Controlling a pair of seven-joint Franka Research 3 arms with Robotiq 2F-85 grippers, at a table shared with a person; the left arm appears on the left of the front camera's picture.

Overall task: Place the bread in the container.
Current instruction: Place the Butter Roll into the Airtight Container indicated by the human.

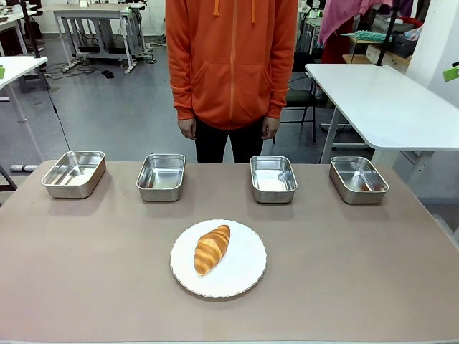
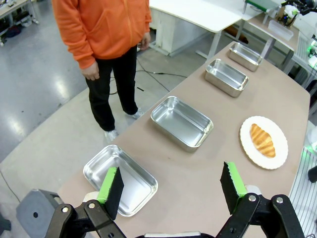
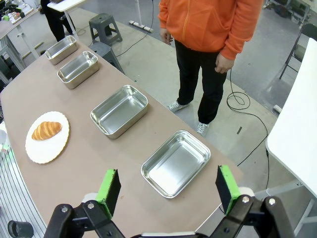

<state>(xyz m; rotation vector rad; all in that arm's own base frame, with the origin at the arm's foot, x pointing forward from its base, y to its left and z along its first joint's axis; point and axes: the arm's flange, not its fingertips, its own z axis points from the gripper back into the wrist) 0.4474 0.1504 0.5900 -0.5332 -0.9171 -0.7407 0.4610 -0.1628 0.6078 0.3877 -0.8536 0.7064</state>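
**Front view:** A croissant (image 1: 212, 249) lies at a slant on a white plate (image 1: 244, 276) near the middle of a brown table (image 1: 373, 272). Beyond the plate, four steel pans stand apart in a row with nothing in them. Counting from the robot's left, they are the first pan (image 1: 74, 173), second pan (image 1: 161, 176), third pan (image 1: 273, 178) and fourth pan (image 1: 358, 178). A person (image 1: 231, 64) in orange stands at the far edge with arms hanging.

**Left wrist view:** The left gripper (image 2: 171, 171) hangs above the table, its jaws spread wide and grasping nothing. One green pad overlaps the first pan (image 2: 133, 178) just below it. The other pans run away in a line along the table edge. The croissant (image 2: 262, 140) is on the plate (image 2: 277, 158), well apart from the gripper.

**Right wrist view:** The right gripper (image 3: 167, 172) is released, its jaws wide and nothing between them. The fourth pan (image 3: 176, 162) sits between its pads in the picture. The croissant (image 3: 46, 130) rests on the plate (image 3: 47, 151) far off, near the opposite table edge.
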